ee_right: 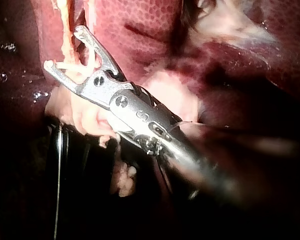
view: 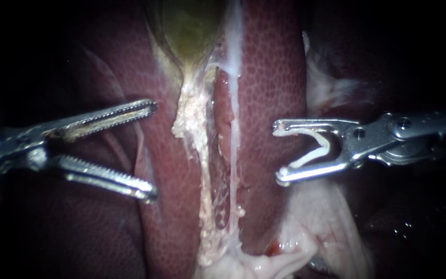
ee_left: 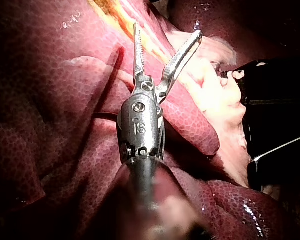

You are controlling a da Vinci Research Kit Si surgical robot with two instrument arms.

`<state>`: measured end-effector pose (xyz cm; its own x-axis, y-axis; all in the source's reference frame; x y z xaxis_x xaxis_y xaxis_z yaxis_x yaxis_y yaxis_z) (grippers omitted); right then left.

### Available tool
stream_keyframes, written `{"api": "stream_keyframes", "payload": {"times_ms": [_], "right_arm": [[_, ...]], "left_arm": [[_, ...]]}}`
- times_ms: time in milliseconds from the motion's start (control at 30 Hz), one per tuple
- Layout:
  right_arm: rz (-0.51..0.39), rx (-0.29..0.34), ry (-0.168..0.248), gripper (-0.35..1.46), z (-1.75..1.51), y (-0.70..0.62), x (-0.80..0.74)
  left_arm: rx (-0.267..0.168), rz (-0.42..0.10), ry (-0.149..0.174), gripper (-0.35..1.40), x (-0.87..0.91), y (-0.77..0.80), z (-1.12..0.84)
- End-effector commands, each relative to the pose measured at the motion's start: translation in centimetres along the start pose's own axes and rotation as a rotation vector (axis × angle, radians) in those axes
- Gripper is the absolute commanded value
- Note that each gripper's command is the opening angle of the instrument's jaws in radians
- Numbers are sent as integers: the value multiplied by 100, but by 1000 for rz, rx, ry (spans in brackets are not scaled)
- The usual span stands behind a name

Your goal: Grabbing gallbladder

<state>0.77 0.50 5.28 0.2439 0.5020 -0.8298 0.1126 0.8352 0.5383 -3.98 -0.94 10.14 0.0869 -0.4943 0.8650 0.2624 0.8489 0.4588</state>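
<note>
Gallbladder (view: 189, 26), greenish, lies ungrasped in the cleft at the liver's (view: 269, 77) upper edge. Left instrument (view: 153, 150) hovers over the liver, jaws wide and empty; right instrument (view: 278, 152) holds a white clip (view: 305, 161) between parted jaws.

Gallbladder (view: 189, 26) between liver lobes (view: 269, 77)

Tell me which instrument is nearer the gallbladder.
Left. The left instrument stands open below and left of the gallbladder, not touching it. The right instrument, loaded with a white clip, lies further off to the lower right, across a strip of liver.
</note>
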Motion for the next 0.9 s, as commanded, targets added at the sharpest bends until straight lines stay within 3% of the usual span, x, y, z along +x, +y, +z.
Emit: {"api": "stream_keyframes", "payload": {"times_ms": [33, 333, 600, 767, 900], "right_arm": [[0, -1, 0, 58, 0, 0, 0], [0, -1, 0, 58, 1, 0, 0], [0, -1, 0, 58, 1, 0, 0], [0, -1, 0, 58, 1, 0, 0], [0, -1, 0, 58, 1, 0, 0]], "left_arm": [[-2, -7, 1, 79, 2, 3, 4], [-49, -18, 4, 79, 19, 25, 31], [-88, -34, 22, 67, 34, 41, 37], [-118, -34, 40, 47, 37, 43, 34], [-136, -35, 56, 15, 40, 46, 30]]}}
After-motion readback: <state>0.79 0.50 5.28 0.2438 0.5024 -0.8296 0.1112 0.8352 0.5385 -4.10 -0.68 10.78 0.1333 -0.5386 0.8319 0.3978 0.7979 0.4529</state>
